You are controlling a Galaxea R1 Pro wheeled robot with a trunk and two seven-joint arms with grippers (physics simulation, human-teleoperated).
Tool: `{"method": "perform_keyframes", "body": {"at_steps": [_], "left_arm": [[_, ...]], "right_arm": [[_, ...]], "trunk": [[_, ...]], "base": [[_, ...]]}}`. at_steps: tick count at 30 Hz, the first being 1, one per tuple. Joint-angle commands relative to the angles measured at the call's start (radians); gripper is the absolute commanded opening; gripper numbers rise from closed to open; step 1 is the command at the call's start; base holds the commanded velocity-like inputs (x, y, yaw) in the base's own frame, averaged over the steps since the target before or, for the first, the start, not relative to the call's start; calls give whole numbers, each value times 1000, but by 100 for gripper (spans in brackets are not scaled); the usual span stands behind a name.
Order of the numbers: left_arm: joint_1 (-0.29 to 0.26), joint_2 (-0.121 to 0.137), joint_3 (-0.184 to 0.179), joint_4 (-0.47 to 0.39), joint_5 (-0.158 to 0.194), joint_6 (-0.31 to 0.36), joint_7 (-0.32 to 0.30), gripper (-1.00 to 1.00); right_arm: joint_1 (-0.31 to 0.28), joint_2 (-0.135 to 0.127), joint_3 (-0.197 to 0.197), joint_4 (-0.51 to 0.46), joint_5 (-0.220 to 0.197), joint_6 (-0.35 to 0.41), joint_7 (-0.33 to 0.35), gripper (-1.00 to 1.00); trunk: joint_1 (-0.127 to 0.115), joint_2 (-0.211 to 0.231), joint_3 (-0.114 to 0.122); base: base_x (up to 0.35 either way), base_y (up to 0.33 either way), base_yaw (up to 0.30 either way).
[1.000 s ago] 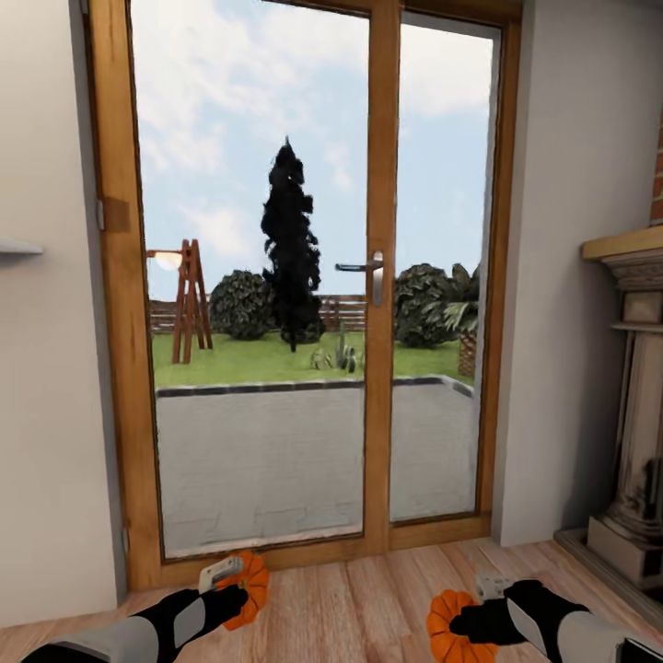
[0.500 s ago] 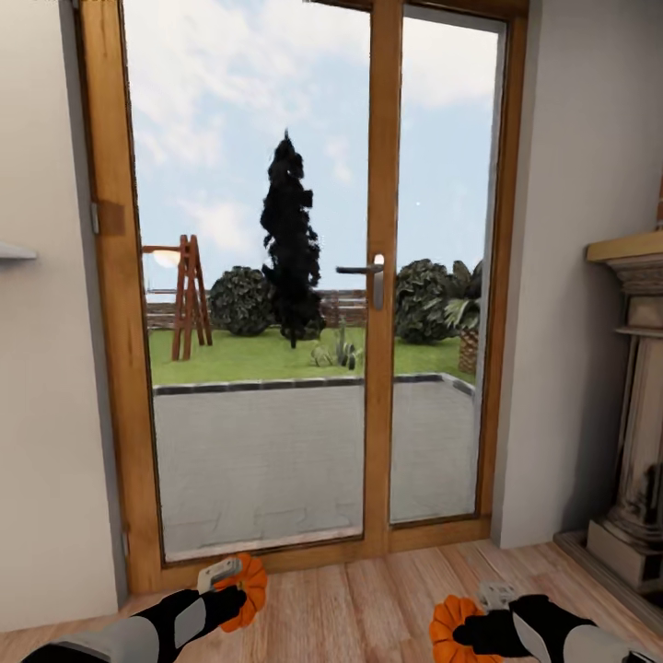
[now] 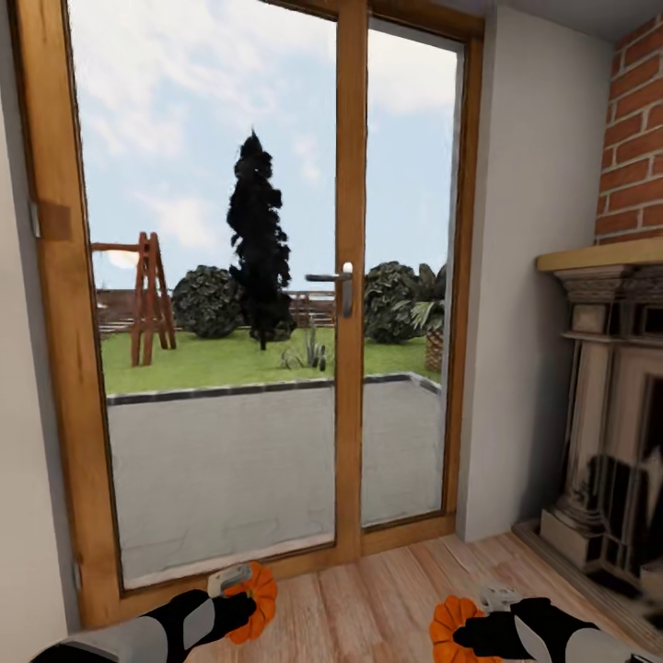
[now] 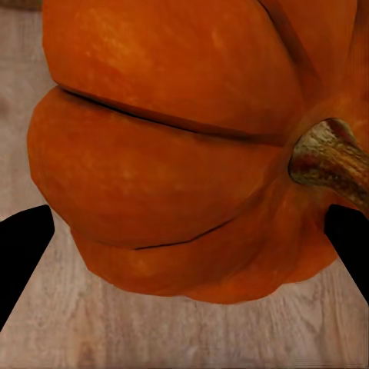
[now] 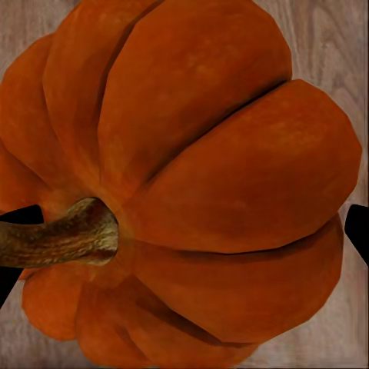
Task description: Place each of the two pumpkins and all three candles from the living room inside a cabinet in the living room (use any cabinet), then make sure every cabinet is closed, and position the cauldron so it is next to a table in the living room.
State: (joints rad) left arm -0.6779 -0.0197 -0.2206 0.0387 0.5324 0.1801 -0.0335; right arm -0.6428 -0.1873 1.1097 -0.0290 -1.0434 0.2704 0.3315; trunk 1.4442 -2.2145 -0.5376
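Each of my grippers carries a bright-orange ribbed pumpkin above the wooden floor. The left gripper (image 3: 241, 603) is shut on one pumpkin (image 3: 258, 600) at the bottom left of the head view; up close this pumpkin (image 4: 177, 146) shows its brown stem between the black fingertips (image 4: 19, 250). The right gripper (image 3: 465, 635) is shut on the other pumpkin (image 3: 453, 628) at the bottom right, which looms large with its stem (image 5: 207, 184) in the right wrist view. The candles, cabinet, cauldron and table are out of view.
A glazed wooden patio door (image 3: 348, 276) with a metal handle stands straight ahead, garden beyond. A white wall corner (image 3: 516, 304) lies right of it. A stone fireplace (image 3: 612, 414) under a brick chimney breast (image 3: 635, 138) stands at the far right. Wood floor (image 3: 368, 608) stretches below.
The whole head view has swung to the right: the door slid left and more of the fireplace and brick came into sight. Both grippers keep their pumpkins.
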Motion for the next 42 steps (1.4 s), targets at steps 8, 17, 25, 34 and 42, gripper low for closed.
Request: {"method": "perform_keyframes", "body": {"at_steps": [8,17,25,34,42], "left_arm": [[-2,-2,-8,3,6,1,-3,-100],[-2,0,-8,3,6,1,-3,-100],[-2,0,-8,2,6,1,-3,-100],[-2,0,-8,3,5,1,-3,-100],[-2,0,-8,3,5,1,-3,-100]], "right_arm": [[4,0,7,-2,-10,5,-1,-100],[5,0,7,-2,-9,8,0,-100],[5,0,7,-2,-9,12,0,-100],[5,0,7,-2,-9,13,1,-100],[5,0,7,-2,-9,13,1,-100]], "trunk": [[-31,56,24],[-65,119,52],[-96,175,77],[-131,238,105],[-161,294,130]], "base": [[0,0,-296],[0,0,-296],[0,0,-297],[0,0,-297],[0,0,-297]]}}
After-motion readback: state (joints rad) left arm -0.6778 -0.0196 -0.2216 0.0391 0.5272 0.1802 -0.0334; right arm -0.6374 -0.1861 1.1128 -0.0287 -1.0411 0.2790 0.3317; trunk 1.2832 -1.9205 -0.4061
